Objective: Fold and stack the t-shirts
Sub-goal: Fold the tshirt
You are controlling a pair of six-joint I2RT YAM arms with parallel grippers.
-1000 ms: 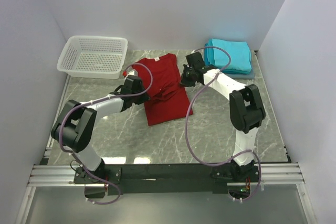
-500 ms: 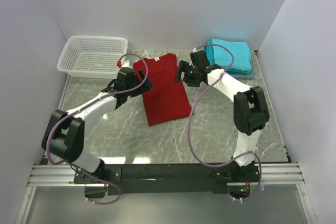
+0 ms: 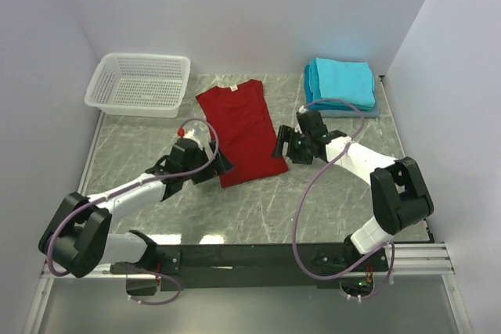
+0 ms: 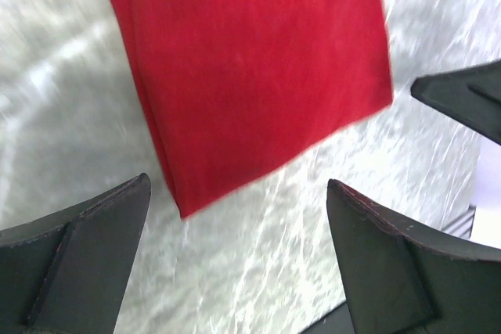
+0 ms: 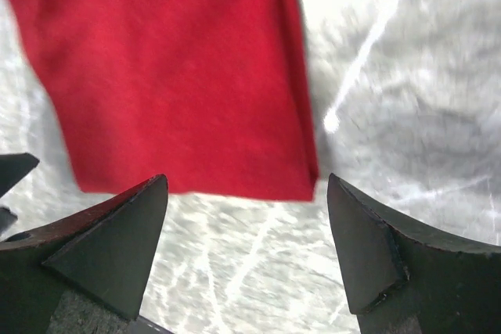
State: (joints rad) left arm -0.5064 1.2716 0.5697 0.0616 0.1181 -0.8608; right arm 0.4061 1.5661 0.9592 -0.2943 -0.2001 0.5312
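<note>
A deep red t-shirt [image 3: 239, 134] lies flat on the marble table as a long narrow strip, collar toward the back. Its near hem shows in the left wrist view [image 4: 250, 60] and the right wrist view [image 5: 172, 68]. My left gripper [image 3: 216, 163] [image 4: 237, 193] hovers open just off the hem's near-left corner, with nothing between its fingers. My right gripper [image 3: 283, 146] [image 5: 246, 187] stands open at the hem's right corner, also holding nothing. Folded turquoise t-shirts [image 3: 340, 84] are stacked at the back right.
A white mesh basket [image 3: 141, 84] stands at the back left. White walls close in the table on three sides. The right gripper's finger [image 4: 462, 99] shows at the right edge of the left wrist view.
Both grippers opened and let go of the red t-shirt, then drew back from its upper part toward its near hem. The bunched cloth now lies flat.
</note>
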